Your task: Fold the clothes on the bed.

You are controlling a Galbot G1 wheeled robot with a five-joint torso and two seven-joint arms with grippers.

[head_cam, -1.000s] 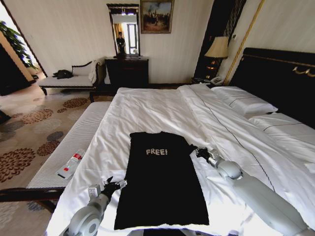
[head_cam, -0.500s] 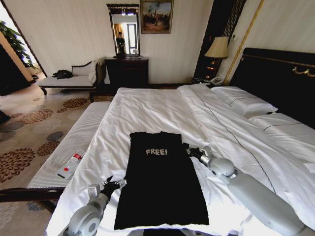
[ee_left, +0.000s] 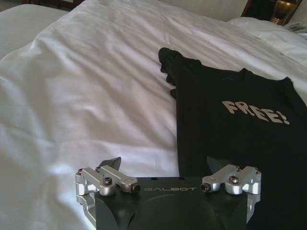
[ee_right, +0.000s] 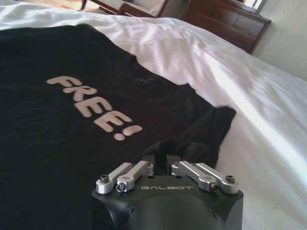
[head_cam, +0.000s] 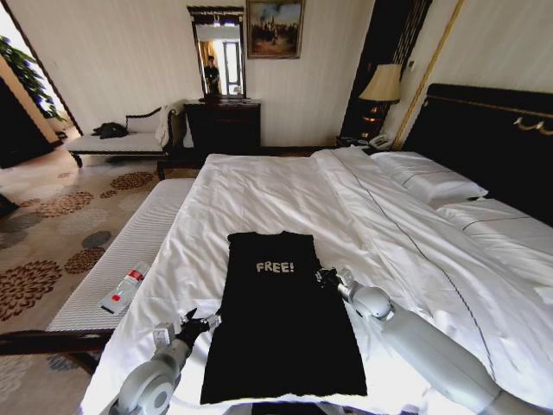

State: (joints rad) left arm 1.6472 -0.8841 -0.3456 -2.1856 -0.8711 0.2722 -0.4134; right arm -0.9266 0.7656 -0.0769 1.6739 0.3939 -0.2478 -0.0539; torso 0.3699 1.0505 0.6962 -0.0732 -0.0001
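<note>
The clothes are one black top with white "FREE!" lettering, lying flat and face up on the white duvet of the bed. My right gripper sits at the top's right edge beside the lettering, shut on a bunched fold of the black sleeve. My left gripper rests low at the top's left edge, open. In the left wrist view its fingers stand wide apart, astride the border of the clothes and the duvet.
A long white-cushioned bench runs along the bed's left side and carries a small red-and-white packet. Pillows and the dark headboard lie to the right. A dresser stands at the far wall.
My right gripper has moved left and nearer, from outside the top's right sleeve onto its right edge, drawing the sleeve inward. The left arm has stayed put.
</note>
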